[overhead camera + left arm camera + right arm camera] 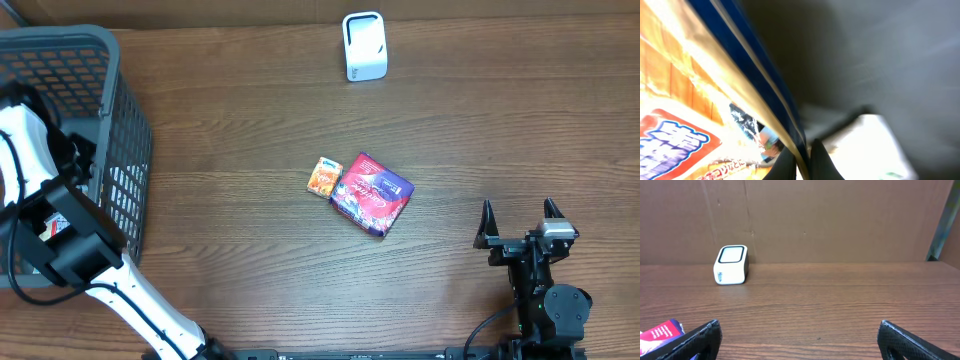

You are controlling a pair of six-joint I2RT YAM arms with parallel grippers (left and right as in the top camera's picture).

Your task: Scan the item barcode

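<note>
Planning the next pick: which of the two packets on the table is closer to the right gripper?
The larger purple-and-red packet, which lies toward the right gripper; the small orange packet lies beyond it, toward the basket.

Overhead looks straight down, sharing the scanner [364, 46] with the low, forward-facing right wrist; left wrist sits against packaging [690, 100].

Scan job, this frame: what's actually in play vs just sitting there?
In play:
- left end effector, shut on the edge of an orange-and-blue bag
- basket that the left arm reaches into
- white scanner

Lying about:
- small orange packet and purple packet, side by side
- right end effector, open, holding nothing
</note>
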